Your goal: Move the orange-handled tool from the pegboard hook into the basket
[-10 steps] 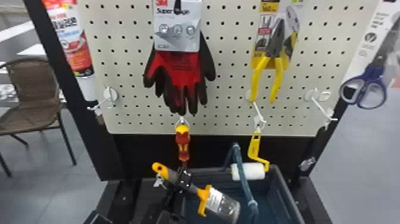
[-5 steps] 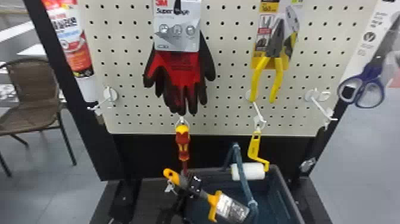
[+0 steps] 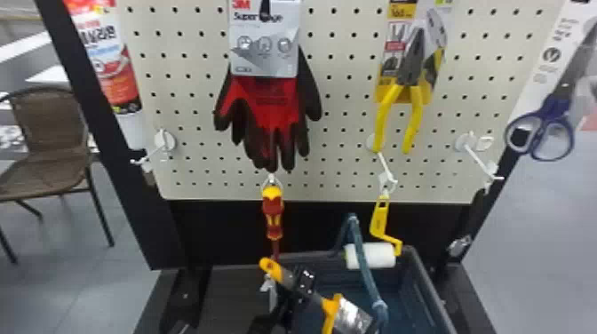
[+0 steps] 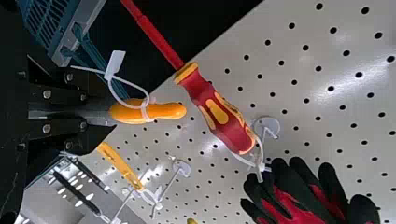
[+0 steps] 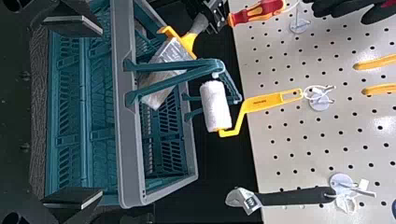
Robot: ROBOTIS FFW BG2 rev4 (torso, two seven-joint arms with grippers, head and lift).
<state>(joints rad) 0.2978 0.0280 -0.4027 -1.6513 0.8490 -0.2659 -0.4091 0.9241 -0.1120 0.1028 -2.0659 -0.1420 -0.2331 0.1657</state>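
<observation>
The left pincer [image 4: 86, 112] is pressed together on the orange-handled tool [image 4: 161, 111], a paintbrush by the look of it, gripping the grey stretch of handle between the orange butt and the orange collar. A sensible hold, I'd say: it leaves the wrapped brush head [image 5: 161, 77] free to go in first. The butt tips up and left, the head slants down to the right, over the basket [image 5: 126, 163]. Its white tie [image 4: 135, 91] loops loosely round the orange end, clear of any hook; that loop would be what it hangs by.

The right pincer [image 5: 100, 112] stands spread with nothing in it, facing the basket from the near side, keeping out of the way, I suppose.

The basket's handle [image 3: 366, 271] is raised, and the head is close beside it. That looks the likeliest snag, so I'd ease the tool past the bar, lower it and only then let go. Just to the left hangs a red screwdriver [image 3: 272, 213], near enough to be knocked. At the far rim, a yellow paint roller [image 3: 380, 217] dangles from its hook, its white roll close behind the basket handle. Farther up the pegboard [image 3: 346, 89] are gloves [image 3: 271, 102] and yellow pliers [image 3: 413, 89].
</observation>
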